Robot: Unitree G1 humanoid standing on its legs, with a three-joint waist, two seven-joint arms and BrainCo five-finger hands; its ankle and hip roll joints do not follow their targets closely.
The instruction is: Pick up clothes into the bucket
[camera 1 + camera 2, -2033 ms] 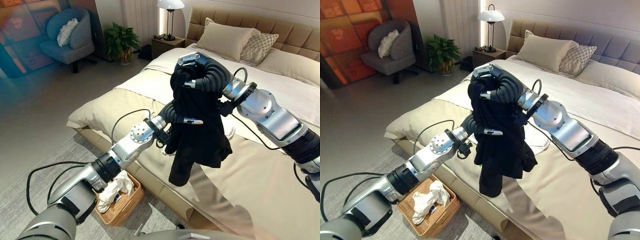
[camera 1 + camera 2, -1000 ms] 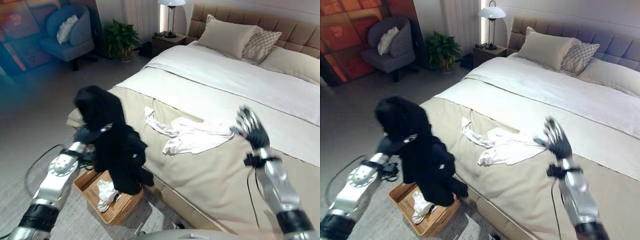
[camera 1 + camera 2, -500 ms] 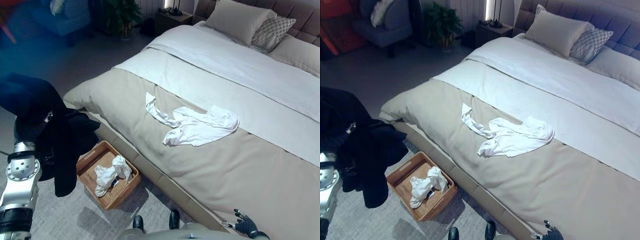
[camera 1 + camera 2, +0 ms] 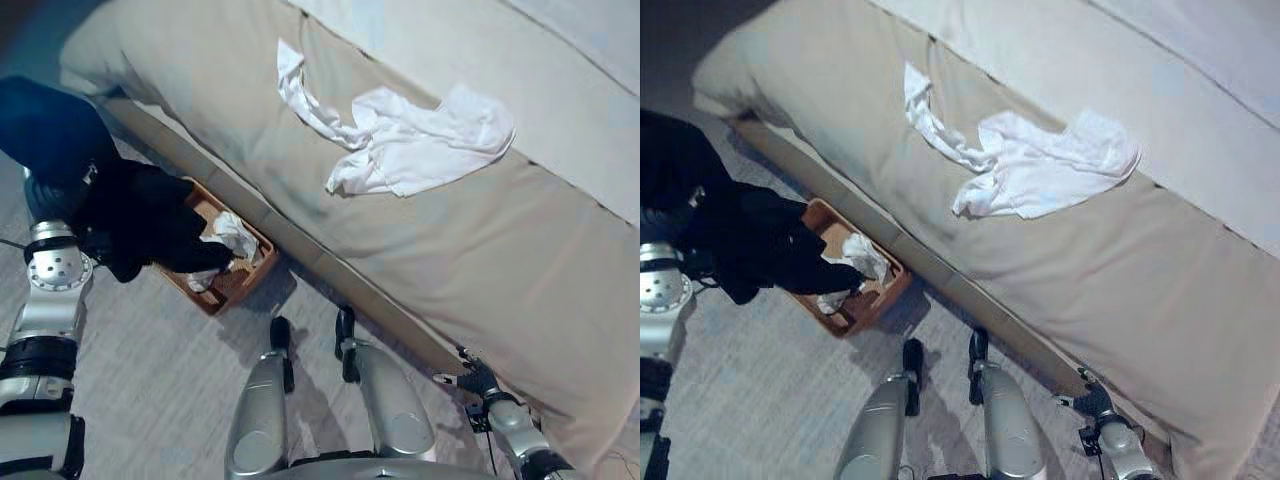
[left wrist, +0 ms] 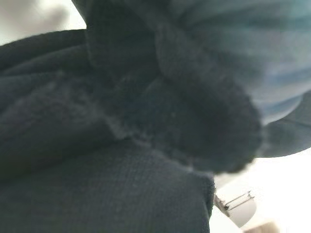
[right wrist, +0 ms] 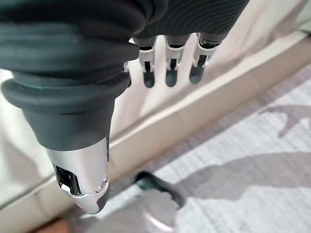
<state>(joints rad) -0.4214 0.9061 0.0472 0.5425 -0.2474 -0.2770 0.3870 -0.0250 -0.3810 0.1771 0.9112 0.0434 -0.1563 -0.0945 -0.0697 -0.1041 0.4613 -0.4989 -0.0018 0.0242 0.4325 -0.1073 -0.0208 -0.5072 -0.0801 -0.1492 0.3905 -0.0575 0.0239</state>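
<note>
Black garment point(image 4: 140, 225) drapes over my left hand point(image 4: 60, 190), hiding its fingers; the hand grips it. The cloth's lower end reaches into the wicker basket point(image 4: 245, 275) on the floor by the bed's point(image 4: 520, 290) edge. White clothes point(image 4: 410, 145) lie on the bed. Right hand point(image 6: 167, 70) hangs beside the bed frame, fingers relaxed, empty.

Black garment point(image 4: 150, 225): off the bed, now low beside it, draped over left hand point(image 4: 60, 195), lower end touching wicker basket point(image 4: 245, 280) rim. Right hand point(image 6: 167, 58): off garment, lowered beside bed edge, fingers point(image 6: 170, 73) straight.
</note>
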